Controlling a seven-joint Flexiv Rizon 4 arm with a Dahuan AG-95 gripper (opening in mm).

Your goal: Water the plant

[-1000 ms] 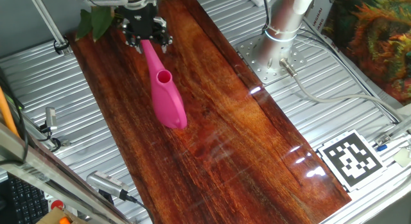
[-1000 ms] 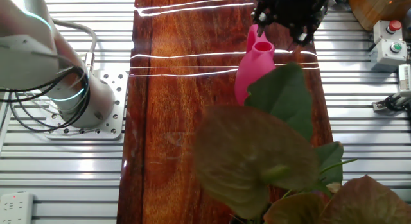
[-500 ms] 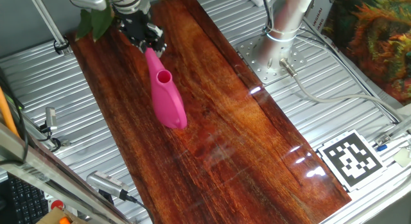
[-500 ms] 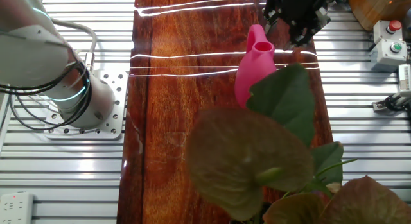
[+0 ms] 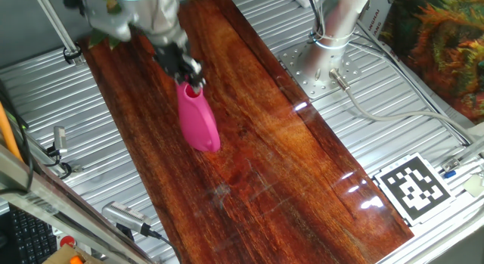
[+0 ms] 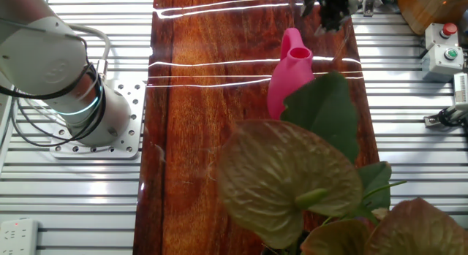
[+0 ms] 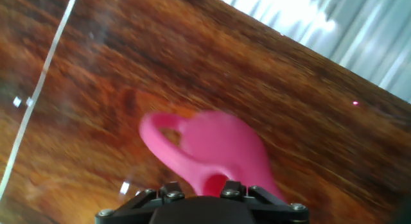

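Your gripper (image 5: pixel 189 73) hovers over the pink watering can (image 5: pixel 197 119) on the wooden table (image 5: pixel 302 166); its opening is in view. The plant (image 6: pixel 322 116) screens the can's base.

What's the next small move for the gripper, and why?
Probably ease down and line the fingers up on the handle loop. The gripper hovers above the pink watering can, which stands ungrasped on the table.

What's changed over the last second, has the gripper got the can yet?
The gripper has swung from the spout tip toward the watering can's opening, now just above it. No grasp is visible. The can, wooden board and plant have stayed put.
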